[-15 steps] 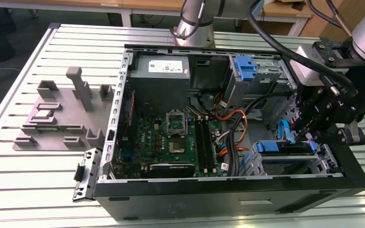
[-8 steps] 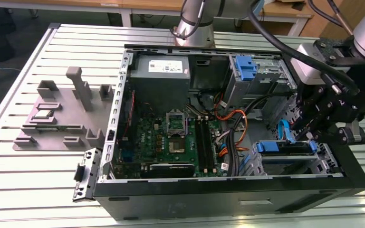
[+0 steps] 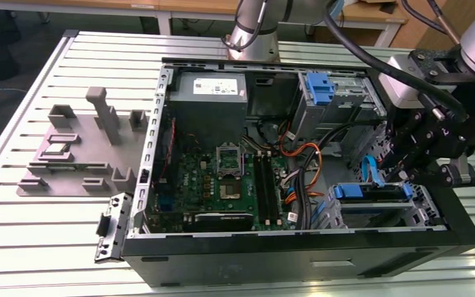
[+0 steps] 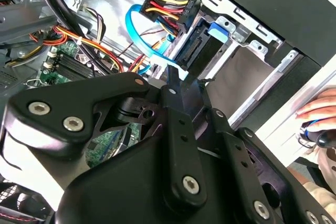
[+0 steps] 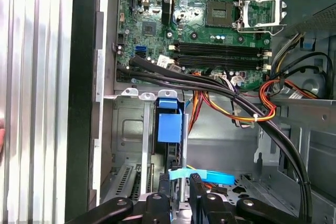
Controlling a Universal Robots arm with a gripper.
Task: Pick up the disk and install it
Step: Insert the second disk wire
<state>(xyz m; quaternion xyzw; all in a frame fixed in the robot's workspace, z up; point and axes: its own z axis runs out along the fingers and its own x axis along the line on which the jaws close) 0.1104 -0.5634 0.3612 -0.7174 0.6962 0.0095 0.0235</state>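
The disk [image 3: 372,192], a dark drive in a blue carrier bracket, sits in the lower drive bay at the front of the open computer case [image 3: 303,244], on the exterior view's right. My gripper [image 3: 407,179] hangs right over its near end. In the first wrist view the disk [image 5: 170,125] stands on edge in the metal cage, with my gripper [image 5: 180,195] directly in line with its edge. In the second wrist view my gripper [image 4: 173,85] reaches to just beside the disk [image 4: 202,45] and its cable end.
A blue data cable [image 4: 142,35] and a yellow, red and black power plug [image 4: 170,6] hang beside the bay. A bare blue bracket [image 3: 320,86] sits in the upper bay. The motherboard [image 3: 221,179], a grey fixture [image 3: 81,145] and a person's hand [image 4: 320,111] are nearby.
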